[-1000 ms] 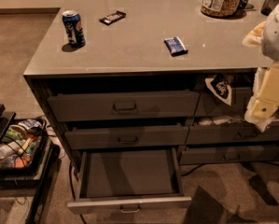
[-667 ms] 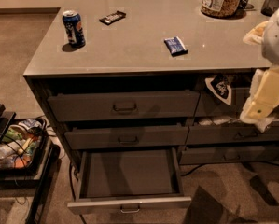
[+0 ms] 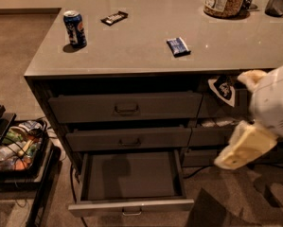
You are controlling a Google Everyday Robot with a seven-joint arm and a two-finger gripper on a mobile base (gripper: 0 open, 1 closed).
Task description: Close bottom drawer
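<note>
One drawer, the bottom drawer [image 3: 131, 176], is left open under the counter's [image 3: 145, 56] front edge; end effector [image 3: 245, 148] is held right of it, apart, grip indiscernible; approach, then inward push needed

bottom drawer [image 3: 131, 176] juts out past the front edge of the counter [image 3: 145, 37] (middle drawer [image 3: 129, 138] just above it); gripper [image 3: 243, 148] hangs to its right.

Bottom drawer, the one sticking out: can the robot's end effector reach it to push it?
Probably yes. The bottom drawer stands pulled out, its front facing the carpet. The end effector hangs to the right of it, apart and a little higher, and nothing visible sits between them.
</note>
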